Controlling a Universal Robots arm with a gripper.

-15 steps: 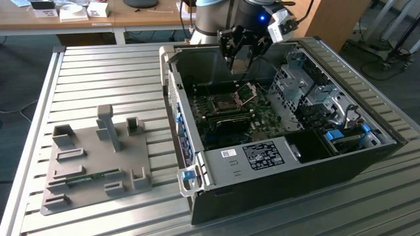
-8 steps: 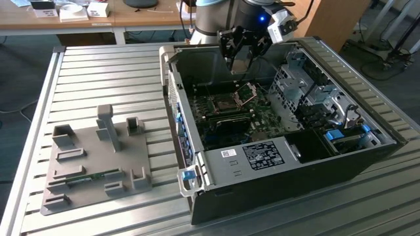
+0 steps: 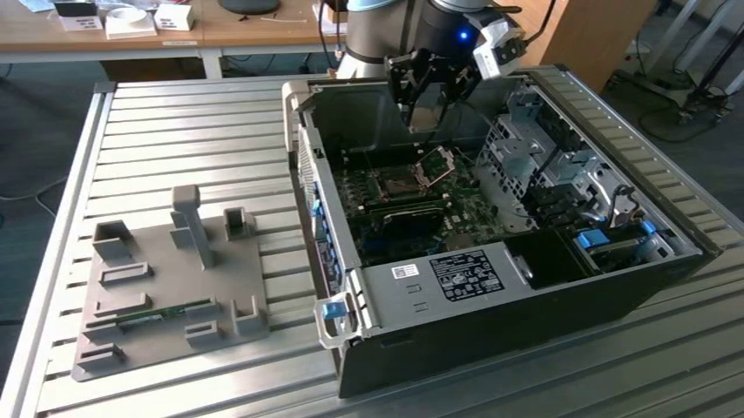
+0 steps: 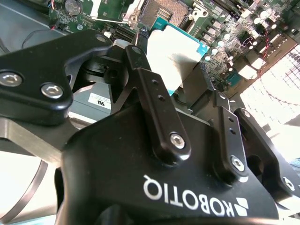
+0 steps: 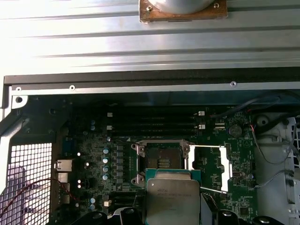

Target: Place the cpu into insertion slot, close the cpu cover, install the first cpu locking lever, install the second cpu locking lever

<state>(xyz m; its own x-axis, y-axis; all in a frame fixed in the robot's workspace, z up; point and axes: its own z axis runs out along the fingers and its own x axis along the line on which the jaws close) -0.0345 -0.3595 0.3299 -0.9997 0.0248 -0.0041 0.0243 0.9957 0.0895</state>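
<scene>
Nearest, toward the exterior view's left: flat grey moulded fixture plate (image 3: 174, 296) on the ribbed metal worktop (image 3: 209, 139), with a long green memory stick (image 3: 152, 315) lying in one groove. Just beside it, toward the exterior view's right: open black computer case (image 3: 489, 348), side panel off, green motherboard (image 3: 465, 205) exposed inside. Farther in, on the board: small square dark insertion slot (image 3: 403, 185) with silver rim, uncovered. Same slot (image 5: 162, 159) bare in the first wrist view. Square silver cpu cover (image 3: 438, 162) frame raised on its hinge at the slot's far side; in the first wrist view, cover (image 5: 227, 168) thrown open just beside the slot. Above the far part of the case: grey and black robot arm (image 3: 395, 35) pointing down. Jaws clenched on the small flat square cpu (image 5: 171, 199) with silver-grey metal top, black fingers (image 4: 157, 103) pressing two opposite edges. Cpu (image 4: 176, 51) held in the air over the motherboard, near the slot, not seated. Farthest back: wooden worktop (image 3: 233, 35) carrying small white boxes (image 3: 131, 22).
</scene>
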